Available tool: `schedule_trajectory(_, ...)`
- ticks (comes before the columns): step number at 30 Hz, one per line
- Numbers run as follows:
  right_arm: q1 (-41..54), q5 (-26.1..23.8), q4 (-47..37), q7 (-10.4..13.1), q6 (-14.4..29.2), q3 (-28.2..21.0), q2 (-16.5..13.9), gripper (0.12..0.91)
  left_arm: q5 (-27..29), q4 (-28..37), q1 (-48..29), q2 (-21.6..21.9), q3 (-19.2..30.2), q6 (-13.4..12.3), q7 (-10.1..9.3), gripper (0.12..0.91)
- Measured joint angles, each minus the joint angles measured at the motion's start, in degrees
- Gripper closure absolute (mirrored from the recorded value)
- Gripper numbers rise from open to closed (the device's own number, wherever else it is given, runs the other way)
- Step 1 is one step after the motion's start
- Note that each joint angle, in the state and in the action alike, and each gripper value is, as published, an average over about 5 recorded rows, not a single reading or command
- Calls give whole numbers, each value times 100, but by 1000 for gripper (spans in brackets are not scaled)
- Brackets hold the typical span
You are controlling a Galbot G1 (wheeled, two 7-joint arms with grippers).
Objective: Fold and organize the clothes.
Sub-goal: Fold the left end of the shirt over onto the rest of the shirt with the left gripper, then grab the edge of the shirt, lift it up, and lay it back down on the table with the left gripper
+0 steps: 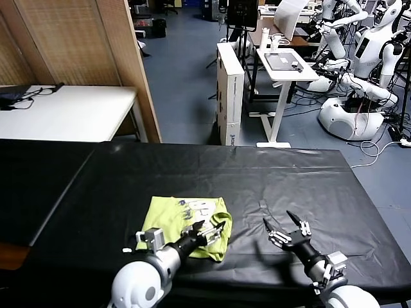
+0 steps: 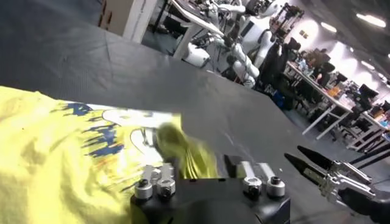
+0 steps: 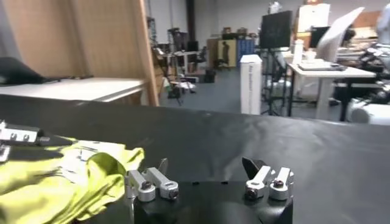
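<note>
Shirt lay folded into a rough bundle on the black worktop, near edge, left of centre. Your left gripper sat at its right edge, fingers spread, holding nothing. Right gripper hovered just right, fingers wide, empty. Folding looked nearly done; next you would need to square the loose near-right corner.

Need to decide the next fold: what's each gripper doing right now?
Left gripper: open, at the T-shirt edge, holding nothing.
Right gripper: open, empty.

Black-covered table; folded lime T-shirt lies near front edge.
</note>
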Motion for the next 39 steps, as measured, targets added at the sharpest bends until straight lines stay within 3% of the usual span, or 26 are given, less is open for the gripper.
schedule_trajectory(7,648,-147,-159,-40,-81,-733,-304,118,-127,-104,-14,555,-608,-259,88,123)
schedule_trajectory(11,1056,-395,-263,96,-206,-1292,-410,118,15,-171,110,807,-898,-316,82,123)
schedule_trajectory(22,1768,-1213,-507,178,-453,-2580,-402,118,469,-228,398,672,-1026,-345,71,123)
schedule_trajectory(29,1938,-1451,-691,311,-596,-2714,-337,118,587,-255,496,535,-1045,-366,71,123)
schedule_trajectory(39,1845,-1444,-701,453,-623,-2415,-183,118,635,-254,524,497,-1030,-397,76,123)
